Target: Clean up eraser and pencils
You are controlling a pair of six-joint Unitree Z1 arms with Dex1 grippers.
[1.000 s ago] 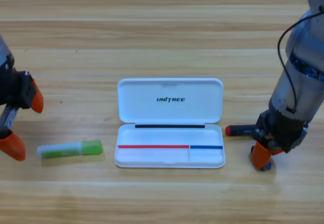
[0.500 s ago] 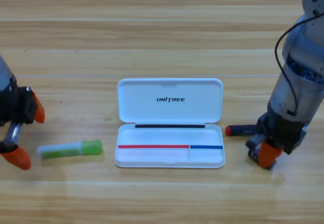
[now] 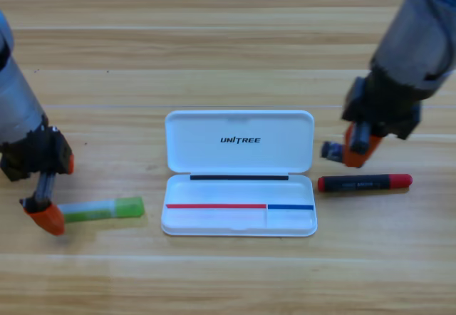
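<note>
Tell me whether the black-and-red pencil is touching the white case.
Apart. The high view shows a strip of bare table between the black-and-red pencil and the right wall of the white case.

Lighting's bright and even from overhead, with soft faint shadows, mild glare on the table point(image 3: 214, 44), and both arms look slightly motion-blurred.

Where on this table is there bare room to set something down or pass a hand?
Bare wood runs along the table behind the white case and along the front edge below it. It is crowded beside the case: left claw at the green pencil, right claw holding the eraser above the black-and-red pencil.
</note>
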